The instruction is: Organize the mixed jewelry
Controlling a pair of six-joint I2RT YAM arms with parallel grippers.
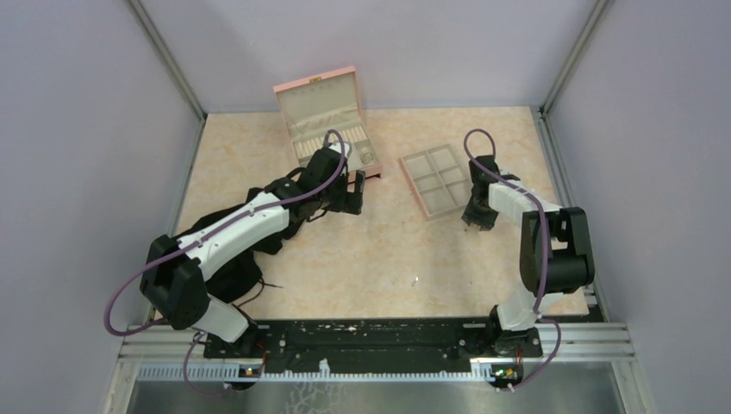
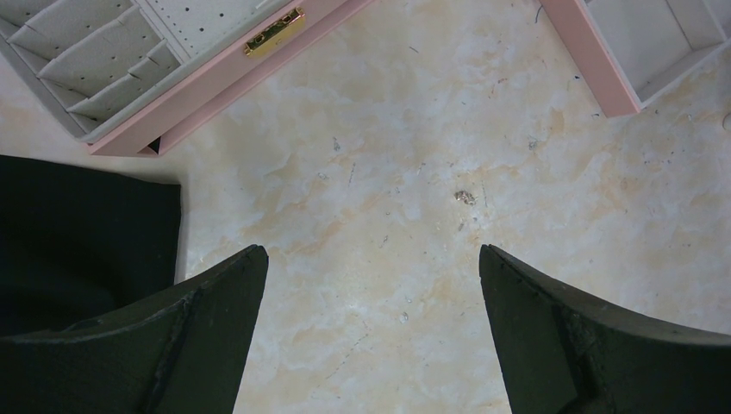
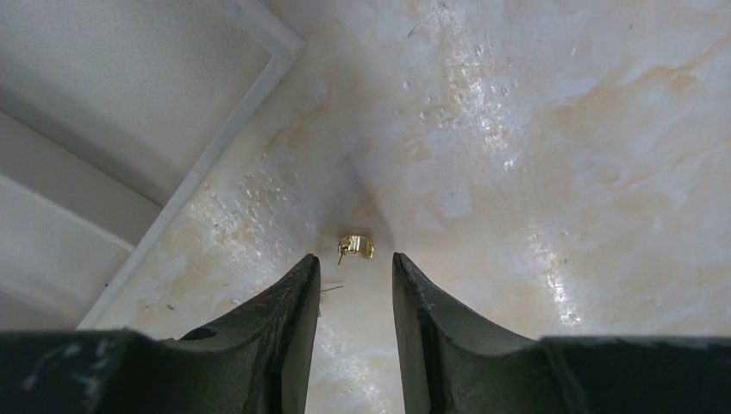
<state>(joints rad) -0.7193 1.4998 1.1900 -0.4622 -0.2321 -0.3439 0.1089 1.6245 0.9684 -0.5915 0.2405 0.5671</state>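
Beige marbled counter (image 1: 362, 259) between pale walls. Found box (image 1: 328, 121) open at the rear, with tray (image 1: 435, 179) just to its right. Made out no jewelry in the tray compartments from above; judged sorting barely begun, nearly all left to do. Spotted loose items on the counter: a gold piece (image 3: 356, 247), a pale speck (image 2: 465, 197) that is probably jewelry, and a far speck (image 1: 415, 279) nearer the arm bases. Found right hand (image 3: 353, 260) narrow and gripping nothing, low beside the tray's near corner. Placed gold piece just ahead of its fingertips, in line with the gap, contact not discernible. Found left hand (image 2: 371, 252) wide and empty before the box. Placed pale speck ahead of it, toward one finger, clear of both. Noted black cloth (image 2: 78, 224) beside that hand.
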